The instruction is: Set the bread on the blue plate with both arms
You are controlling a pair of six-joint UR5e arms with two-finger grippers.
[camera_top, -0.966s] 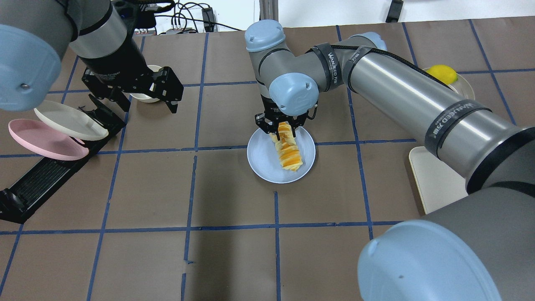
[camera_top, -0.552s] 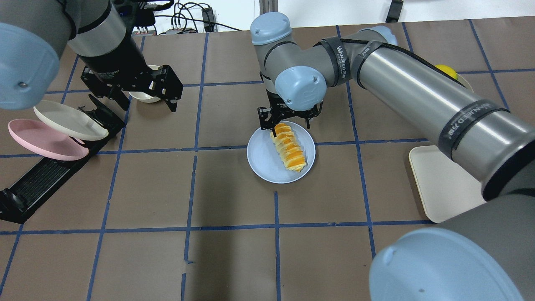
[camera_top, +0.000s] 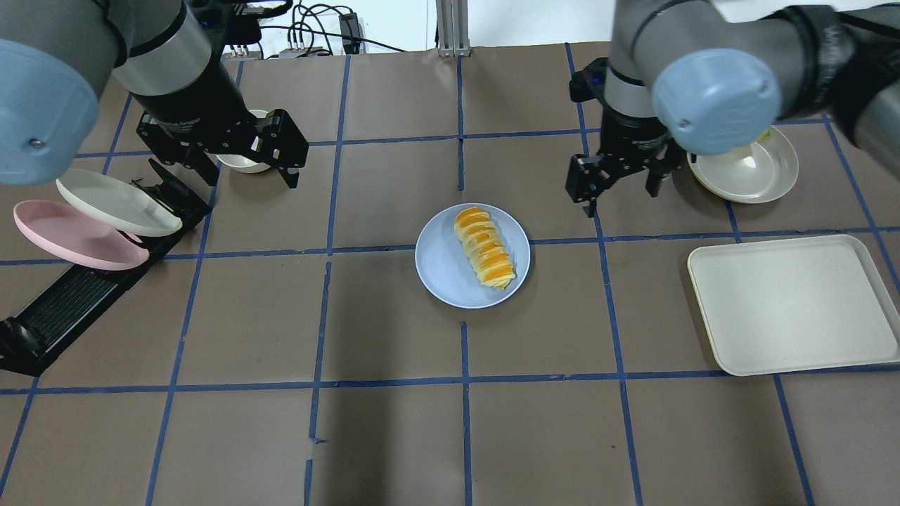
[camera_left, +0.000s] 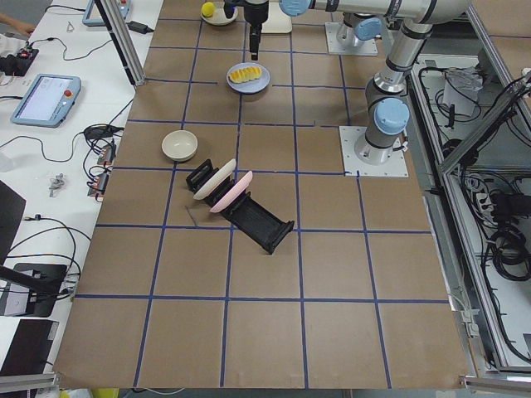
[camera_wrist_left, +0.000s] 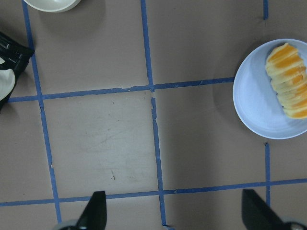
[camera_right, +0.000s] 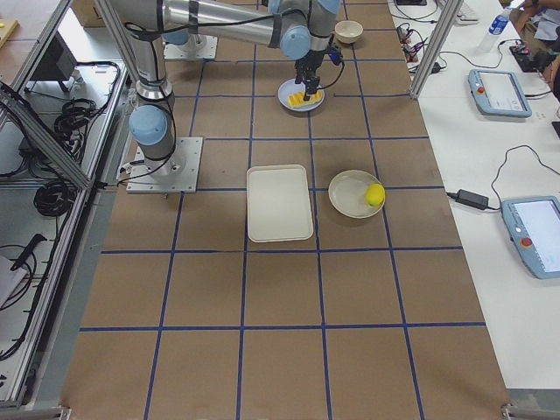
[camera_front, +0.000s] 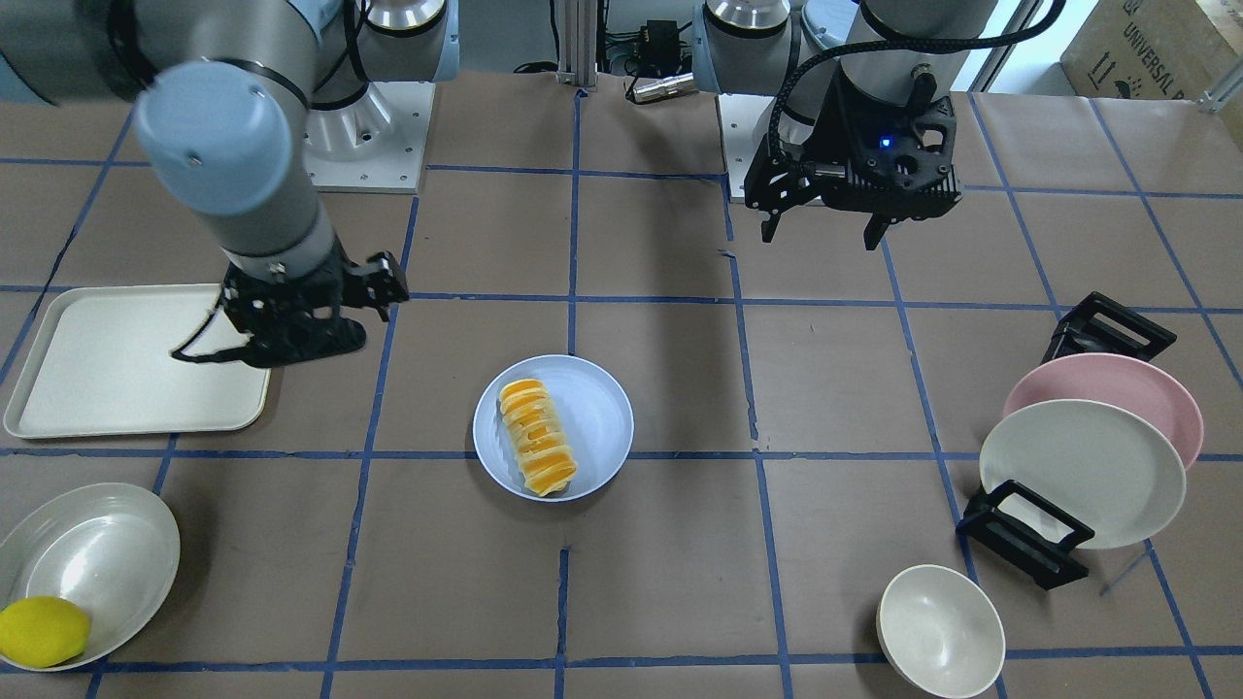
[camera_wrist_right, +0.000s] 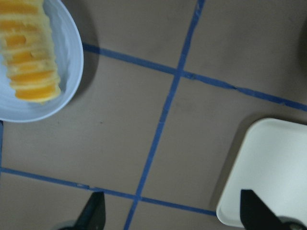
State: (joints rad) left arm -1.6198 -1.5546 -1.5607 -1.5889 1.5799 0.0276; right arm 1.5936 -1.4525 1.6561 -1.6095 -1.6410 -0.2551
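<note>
bread: the striped orange-and-cream bread [camera_top: 485, 256] lies lengthwise on the blue plate [camera_top: 439, 270], in the plate's right half as seen from overhead; no claw touches it.
blue plate: it sits flat near the middle of the brown surface [camera_top: 394, 436], across a blue tape line.
right claw: the right claw [camera_top: 620, 191] hangs over the surface between the plate and a cream dish [camera_front: 146, 524], spread wide and holding nothing. its wrist camera shows only bare paper between the fingertips [camera_wrist_right: 94, 211], with the plate's edge at upper left and a corner of the tray at lower right.
left claw: the left claw [camera_front: 821, 233] hovers well apart from the plate, blue light on, spread wide and empty.
around them: a cream tray [camera_top: 787, 309] lies flat, a lemon [camera_front: 39, 631] rests in the dish, a pink plate [camera_front: 1097, 379] and a cream plate [camera_front: 1083, 471] lean in a black rack [camera_front: 1024, 544], and a small bowl [camera_front: 940, 631] stands nearby.
</note>
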